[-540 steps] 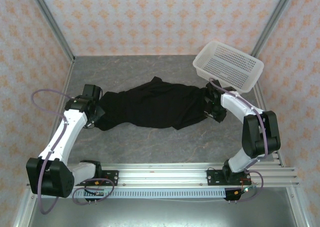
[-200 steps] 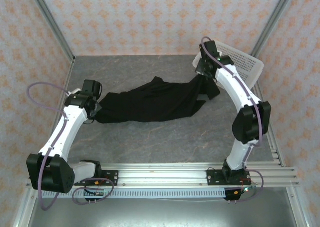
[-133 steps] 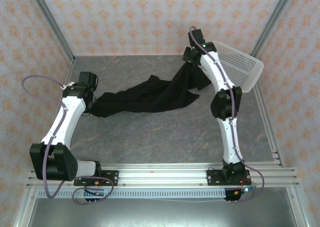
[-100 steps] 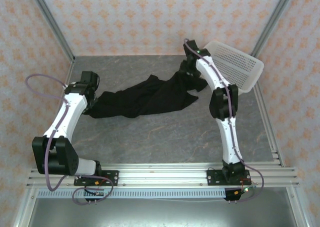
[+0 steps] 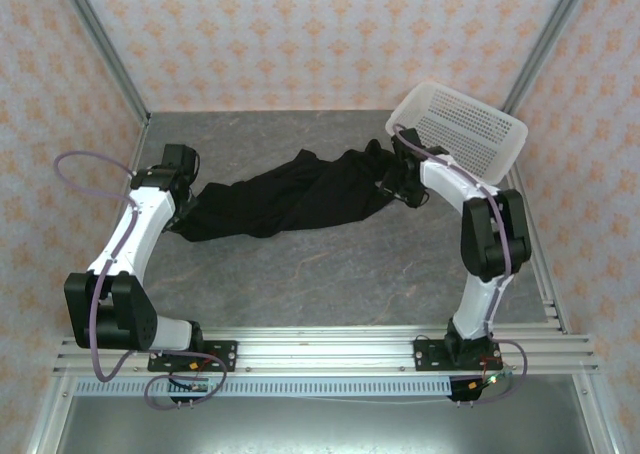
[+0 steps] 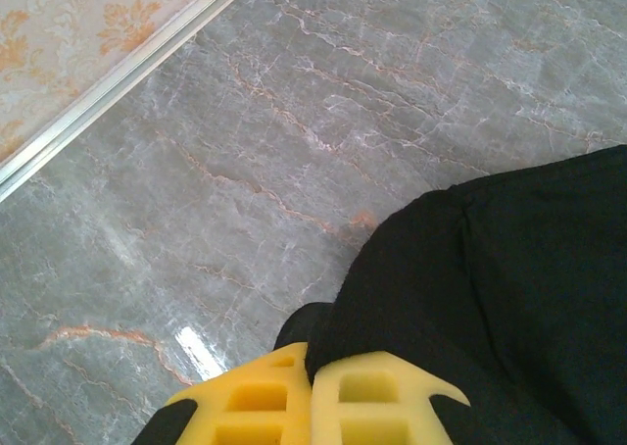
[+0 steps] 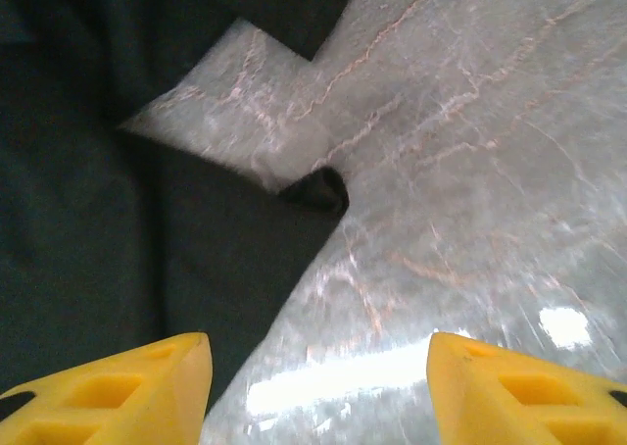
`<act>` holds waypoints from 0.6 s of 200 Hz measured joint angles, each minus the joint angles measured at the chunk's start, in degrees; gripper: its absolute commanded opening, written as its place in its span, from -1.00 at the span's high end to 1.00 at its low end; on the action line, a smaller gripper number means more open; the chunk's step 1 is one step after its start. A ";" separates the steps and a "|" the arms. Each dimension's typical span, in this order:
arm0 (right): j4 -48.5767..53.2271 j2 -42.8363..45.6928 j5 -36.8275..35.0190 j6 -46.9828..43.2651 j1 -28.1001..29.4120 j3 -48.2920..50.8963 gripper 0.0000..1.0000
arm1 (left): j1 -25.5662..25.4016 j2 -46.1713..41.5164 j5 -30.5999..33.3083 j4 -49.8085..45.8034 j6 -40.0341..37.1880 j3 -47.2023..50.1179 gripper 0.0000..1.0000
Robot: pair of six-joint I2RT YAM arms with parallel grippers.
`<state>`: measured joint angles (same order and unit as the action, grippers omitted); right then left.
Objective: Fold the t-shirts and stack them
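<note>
One black t-shirt (image 5: pixel 290 196) lies crumpled in a long band across the middle of the table, plain black side showing. My left gripper (image 5: pixel 186 206) is at its left end. In the left wrist view the yellow fingers (image 6: pixel 367 396) are pressed together on a fold of the black t-shirt (image 6: pixel 490 288), with my left gripper (image 6: pixel 315 367) shut on it. My right gripper (image 5: pixel 403 186) hovers at the shirt's right end. In the right wrist view my right gripper (image 7: pixel 318 391) is open with bare table between its fingers, and the black t-shirt (image 7: pixel 98 220) lies just left of them.
A white perforated basket (image 5: pixel 458 132) sits tilted at the back right, close behind my right arm. The grey marble table (image 5: pixel 330 264) has free room in front of the shirt. A metal frame rail (image 6: pixel 118 77) runs along the left edge.
My right gripper carried the shirt's right end up and leftward, let it go, and came back down open beside it. The shirt is still in a long band. My left gripper stays shut.
</note>
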<state>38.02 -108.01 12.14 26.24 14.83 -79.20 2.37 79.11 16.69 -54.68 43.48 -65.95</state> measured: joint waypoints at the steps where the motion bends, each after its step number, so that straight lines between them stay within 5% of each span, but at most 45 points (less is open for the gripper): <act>1: -0.13 -0.13 0.04 0.02 -0.02 0.00 -0.16 | 0.00 0.00 0.00 0.00 0.00 0.00 1.00; 56: -3.50 -9.66 1.97 1.64 -2.40 -4.94 0.22 | 0.00 0.00 -0.70 0.04 0.00 0.00 1.00; 97: -5.05 -9.46 2.58 4.50 -2.51 -3.91 1.00 | 0.00 0.00 -1.27 0.07 0.00 0.00 1.00; 120: -5.01 -8.09 1.95 6.56 -2.51 -3.37 1.00 | 0.00 0.00 -1.36 0.15 0.00 0.00 1.00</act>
<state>33.01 -116.09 14.09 32.80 12.32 -82.56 2.37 79.11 15.33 -54.52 43.48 -65.95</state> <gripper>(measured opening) 0.044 0.043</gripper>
